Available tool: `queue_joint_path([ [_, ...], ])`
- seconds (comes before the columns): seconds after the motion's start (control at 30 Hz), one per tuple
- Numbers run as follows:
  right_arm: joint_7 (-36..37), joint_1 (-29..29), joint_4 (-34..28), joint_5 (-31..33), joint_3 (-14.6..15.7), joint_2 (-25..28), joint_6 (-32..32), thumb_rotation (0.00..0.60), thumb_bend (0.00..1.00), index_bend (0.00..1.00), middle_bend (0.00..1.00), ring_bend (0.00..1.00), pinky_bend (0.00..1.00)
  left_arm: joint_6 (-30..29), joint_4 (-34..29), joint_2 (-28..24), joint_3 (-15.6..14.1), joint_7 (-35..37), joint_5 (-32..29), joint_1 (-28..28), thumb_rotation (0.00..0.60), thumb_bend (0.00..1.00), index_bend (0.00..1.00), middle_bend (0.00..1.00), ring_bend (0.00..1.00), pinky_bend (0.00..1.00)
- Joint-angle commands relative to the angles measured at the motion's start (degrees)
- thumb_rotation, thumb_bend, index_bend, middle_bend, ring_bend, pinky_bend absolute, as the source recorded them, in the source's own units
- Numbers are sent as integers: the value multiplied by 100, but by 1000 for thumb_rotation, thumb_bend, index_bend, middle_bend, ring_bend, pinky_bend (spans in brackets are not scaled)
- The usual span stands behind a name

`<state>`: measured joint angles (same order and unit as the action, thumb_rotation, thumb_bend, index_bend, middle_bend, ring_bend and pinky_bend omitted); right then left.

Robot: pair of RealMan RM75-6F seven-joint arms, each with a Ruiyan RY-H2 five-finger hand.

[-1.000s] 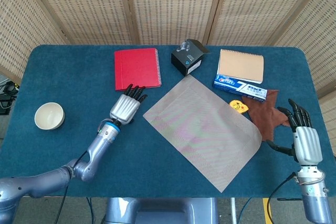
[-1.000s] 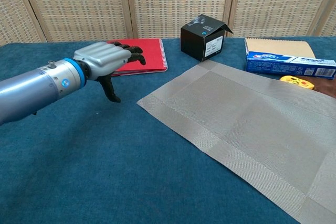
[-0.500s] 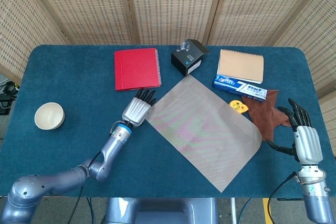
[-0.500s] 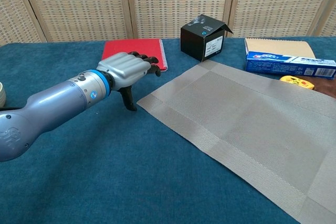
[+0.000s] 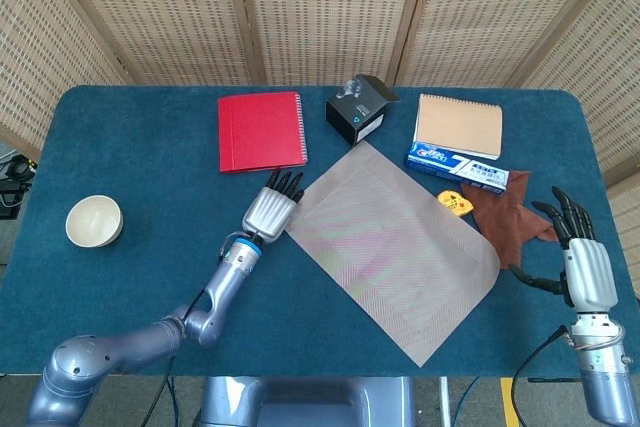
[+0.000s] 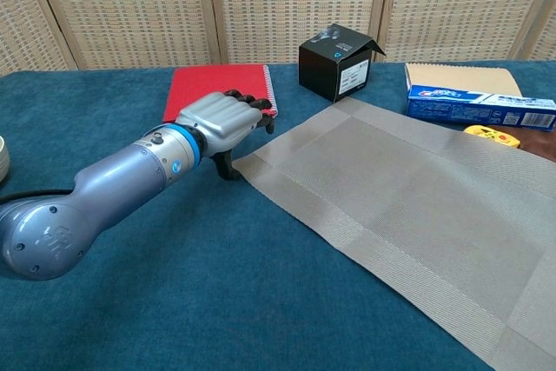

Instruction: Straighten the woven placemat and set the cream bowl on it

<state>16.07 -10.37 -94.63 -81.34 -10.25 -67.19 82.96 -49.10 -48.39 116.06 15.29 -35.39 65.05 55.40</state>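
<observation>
The woven grey placemat lies skewed, like a diamond, across the middle of the blue table. My left hand is at the mat's left corner, fingers stretched over its edge and thumb down on the cloth beside the corner; I see no grip on it. The cream bowl stands alone far left, only its rim showing in the chest view. My right hand hovers at the table's right edge with fingers spread and nothing in it; only the head view shows it.
Along the back lie a red notebook, a black box, a tan notebook and a toothpaste box. A yellow item and brown leather piece sit by the mat's right side.
My left hand has moved right across the table to the mat's left corner, and that corner has shifted slightly right. The right hand has barely moved.
</observation>
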Motion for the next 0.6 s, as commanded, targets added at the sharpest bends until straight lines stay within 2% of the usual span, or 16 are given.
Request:
queue_joint_path([
  [0.03, 12, -6, 2, 14, -3, -1, -22, 600, 154, 200, 0, 0, 0, -35, 134, 97, -8, 54, 39, 52, 600, 381, 223, 0, 0, 0],
  [0.33, 67, -7, -18, -3, 4, 11, -51, 600, 154, 200, 0, 0, 0, -95, 411, 256, -33, 248, 140, 101, 600, 415, 241, 0, 0, 0],
  [0.6, 109, -1, -39, -9, -1, 31, -52, 600, 153, 201, 0, 0, 0, -67, 610, 339, -48, 301, 158, 119, 600, 416, 372, 0, 0, 0],
])
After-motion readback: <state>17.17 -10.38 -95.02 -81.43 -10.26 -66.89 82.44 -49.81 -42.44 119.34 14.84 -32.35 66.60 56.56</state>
